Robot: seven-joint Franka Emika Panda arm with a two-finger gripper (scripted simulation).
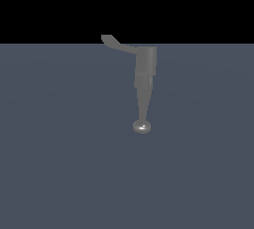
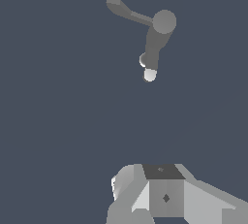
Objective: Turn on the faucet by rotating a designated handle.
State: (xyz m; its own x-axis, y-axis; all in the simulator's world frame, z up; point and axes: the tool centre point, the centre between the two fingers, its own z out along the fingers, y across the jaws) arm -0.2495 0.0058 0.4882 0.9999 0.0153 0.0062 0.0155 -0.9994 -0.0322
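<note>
The grey floor (image 1: 59, 173) fills most of the exterior view, and the faucet (image 1: 146, 69) stands on it a little toward the exterior view's right, with a blocky upright body and a long tapering spout (image 1: 143, 101) that ends in a shiny round knob (image 1: 142, 127). From the top of the body the handle (image 1: 119, 45) sticks out toward the exterior view's left as a thin curved lever with a wider, upturned tip. The arm does not appear in the exterior view. In the wrist view the faucet is seen from above and well apart from the gripper (image 2: 164, 196), of which only the pale body shows at the edge of the picture; the fingers seem to be out of sight, so I cannot tell how wide they stand, and nothing is seen in their hold. The step in hand is, in my judgement, the approach to the handle, and no contact is made yet. To do it well, the gripper should come to the far, widened end of the lever and not near the body, because there the push turns it most easily. It should meet the flat side of the lever and then follow an arc around the body's top, keeping clear of the spout and its knob.
</note>
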